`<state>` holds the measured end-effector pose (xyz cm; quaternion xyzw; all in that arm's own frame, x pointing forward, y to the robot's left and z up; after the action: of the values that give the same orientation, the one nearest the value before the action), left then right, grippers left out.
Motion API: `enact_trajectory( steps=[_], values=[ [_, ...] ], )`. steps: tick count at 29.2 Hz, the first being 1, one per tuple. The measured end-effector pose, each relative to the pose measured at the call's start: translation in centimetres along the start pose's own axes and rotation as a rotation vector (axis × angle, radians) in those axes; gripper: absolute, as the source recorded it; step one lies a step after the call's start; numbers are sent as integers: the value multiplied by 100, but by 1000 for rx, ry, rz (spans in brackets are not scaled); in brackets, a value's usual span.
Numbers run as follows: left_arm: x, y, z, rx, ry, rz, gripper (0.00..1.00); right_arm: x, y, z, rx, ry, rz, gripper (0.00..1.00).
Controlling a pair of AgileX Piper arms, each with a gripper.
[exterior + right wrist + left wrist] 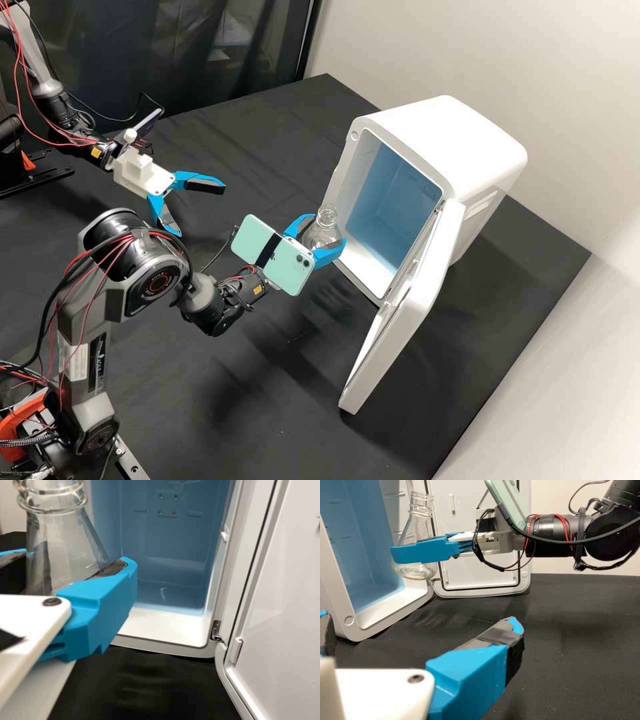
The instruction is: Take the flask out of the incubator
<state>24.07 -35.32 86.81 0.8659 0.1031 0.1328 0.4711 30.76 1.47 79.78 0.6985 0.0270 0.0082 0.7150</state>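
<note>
A clear glass flask (325,225) stands upright in the air just outside the mouth of the white incubator (460,150), level with its lower lip. My right gripper (319,241) is shut on the flask's body; in the right wrist view the flask (52,535) sits between the blue fingers (102,605), with the blue chamber (170,555) behind it. The incubator door (403,300) hangs wide open. My left gripper (190,199) stands open with nothing in it, off to the left above the bench. From its wrist view I see the flask (415,530) clamped by the other arm's finger (427,549).
The incubator's door (480,575) swings out towards the bench's front right. A mint-green phone (275,253) is strapped on the right arm's wrist. Black bench (267,373) spreads open in front of and left of the incubator. Cables and arm bases crowd the left edge.
</note>
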Motion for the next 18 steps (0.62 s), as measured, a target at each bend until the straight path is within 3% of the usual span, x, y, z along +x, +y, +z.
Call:
enact_trajectory(
  steps=[7, 11, 18],
  values=[
    [0, 0, 0, 0, 0, 0, 100, 9, -71, -17, -4, 6, -21, 0],
    [0, 0, 0, 0, 0, 0, 100, 29, -202, 14, -23, -1, -54, 0],
    [0, 0, 0, 0, 0, 0, 100, 115, -525, 130, -66, -61, -121, 0]
  ],
)
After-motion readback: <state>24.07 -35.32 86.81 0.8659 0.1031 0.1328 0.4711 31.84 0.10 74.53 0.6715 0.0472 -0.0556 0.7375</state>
